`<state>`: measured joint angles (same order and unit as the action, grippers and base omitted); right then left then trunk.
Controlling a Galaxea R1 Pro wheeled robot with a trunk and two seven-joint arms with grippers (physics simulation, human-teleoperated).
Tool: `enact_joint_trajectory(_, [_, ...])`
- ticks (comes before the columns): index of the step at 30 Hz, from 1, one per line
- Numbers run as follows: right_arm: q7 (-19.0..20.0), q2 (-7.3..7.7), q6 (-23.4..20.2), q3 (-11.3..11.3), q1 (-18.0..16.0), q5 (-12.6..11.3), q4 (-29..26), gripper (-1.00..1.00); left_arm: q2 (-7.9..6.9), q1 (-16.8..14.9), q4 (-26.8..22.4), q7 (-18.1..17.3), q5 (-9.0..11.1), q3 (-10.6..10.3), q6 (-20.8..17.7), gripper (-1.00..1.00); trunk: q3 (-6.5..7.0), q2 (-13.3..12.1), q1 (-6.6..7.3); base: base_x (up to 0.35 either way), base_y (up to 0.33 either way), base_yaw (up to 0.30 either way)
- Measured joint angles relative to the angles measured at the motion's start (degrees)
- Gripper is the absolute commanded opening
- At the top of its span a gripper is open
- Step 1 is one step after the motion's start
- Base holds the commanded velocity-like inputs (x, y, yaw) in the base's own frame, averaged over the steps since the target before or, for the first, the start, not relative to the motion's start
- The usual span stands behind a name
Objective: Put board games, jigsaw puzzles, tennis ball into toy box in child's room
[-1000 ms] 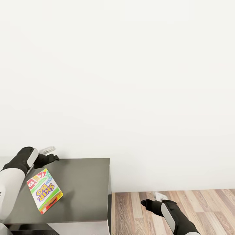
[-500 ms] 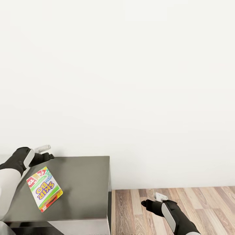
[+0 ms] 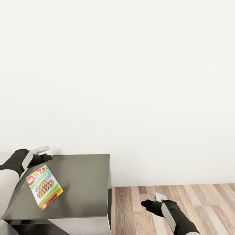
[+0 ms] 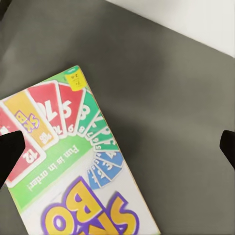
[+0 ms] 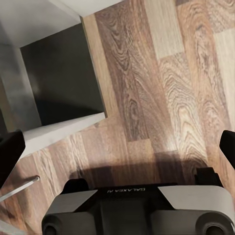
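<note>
A board game, the small "SKIP BO" box (image 3: 44, 187), lies flat on the dark grey lower section of the table (image 3: 85, 182), near its left side. My left gripper (image 3: 45, 153) hovers open above the box's far end. In the left wrist view the box (image 4: 73, 166) lies below the gripper (image 4: 117, 152), with the two dark fingertips (image 4: 10, 155) wide apart and nothing between them. My right gripper (image 3: 150, 200) hangs open over the wood floor to the right of the table, holding nothing; the right wrist view looks down between this gripper (image 5: 117, 149) onto planks.
A plain white wall (image 3: 130, 81) rises behind the table. The table's right edge (image 3: 109, 192) drops to the wood-plank floor (image 3: 195, 199). In the right wrist view, the table's side (image 5: 58, 78) and my own base (image 5: 137, 205) stand over the floor.
The whole head view has shifted upward a little, so the camera moved. My left gripper has drawn slightly left over the box. The box and right gripper stay put.
</note>
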<state>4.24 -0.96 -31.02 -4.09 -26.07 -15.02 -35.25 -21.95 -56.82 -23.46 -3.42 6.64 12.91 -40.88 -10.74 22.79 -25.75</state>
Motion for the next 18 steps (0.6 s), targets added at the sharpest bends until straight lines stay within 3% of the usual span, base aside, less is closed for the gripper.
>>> enact_joint_trajectory(18, [0.07,0.06,0.0,0.09,0.0,0.08,-0.08,1.0,-1.59,0.0,-0.05,0.0,0.08,0.2,0.24,1.0,-1.34,0.01,0.0,0.0,0.0,0.0])
